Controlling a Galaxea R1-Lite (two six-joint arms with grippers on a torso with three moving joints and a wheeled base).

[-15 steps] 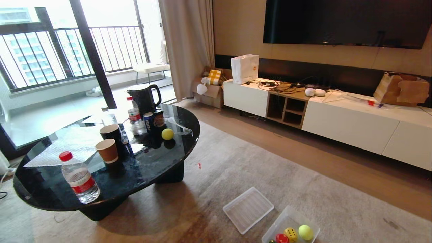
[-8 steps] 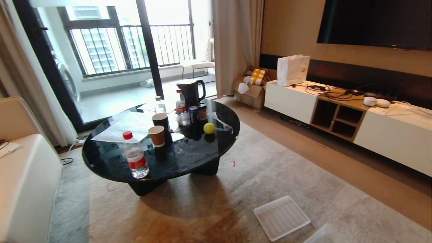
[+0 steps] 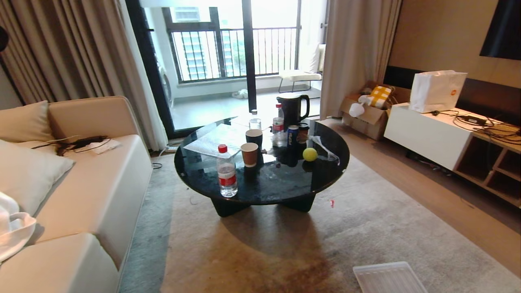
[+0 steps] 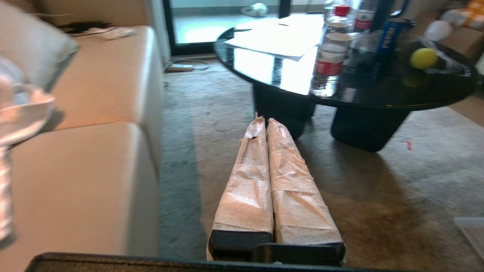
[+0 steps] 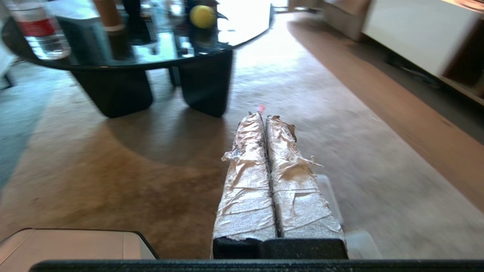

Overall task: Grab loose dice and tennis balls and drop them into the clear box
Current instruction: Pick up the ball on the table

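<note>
**Tennis ball waits on coffee table as robot faces the room**

Tennis ball (image 3: 309,154), fuzzy and yellow-green, sits loose near the right-hand edge of a round black coffee table (image 3: 285,191), just beside a blue can (image 3: 292,136) and in front of a black kettle (image 3: 292,110). No dice can be seen, and only a corner of the clear box shows beside the right gripper; a flat ribbed clear lid (image 3: 386,278) lies on the rug at the lower edge of the head view. Both arms are held high over the rug, well apart from the table: the left gripper (image 4: 264,124) and the right gripper (image 5: 266,119) each have their taped fingers pressed together, holding nothing. The job appears to be at the search-and-approach stage. The next move would likely call for getting closer to the table, then opening one gripper to reach for the ball past the paper cup (image 3: 249,154) and water bottle (image 3: 227,171). A beige sofa (image 3: 81,183) stands to the left, a white cabinet (image 3: 427,136) to the right, and a balcony door (image 3: 244,49) behind.
</note>
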